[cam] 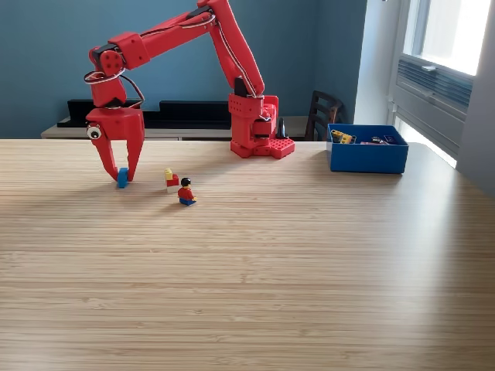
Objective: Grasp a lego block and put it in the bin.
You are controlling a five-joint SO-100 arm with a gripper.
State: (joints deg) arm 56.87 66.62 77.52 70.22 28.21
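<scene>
1. Your red arm (193, 35) reaches from its base (259, 127) at the far edge of the bench (255, 278) out toward the exterior view's left, with the wrist bent so the pincer (120, 176) points straight down.
2. Your pincer is nearly shut, its two red fingers close together, with their tips down at the bench surface.
3. A small blue lego block (122, 178) stands on the bench between those fingertips, and the fingers are closed on it.
4. Just to the exterior view's right of the pincer you have a small stack of lego pieces (171, 180), yellow on top with red and white below.
5. A lego minifigure (186, 192) with black hair, a red torso and blue legs stands beside that stack, slightly nearer the camera.
6. The bin (367, 157), bright blue and open-topped, sits at the far right of the exterior view, well apart from the pincer and the block. A yellow piece (341, 137) and other small pieces show over its rim.
7. A dark chair (323, 114) stands behind the bench, between the arm's base and the bin.
</scene>
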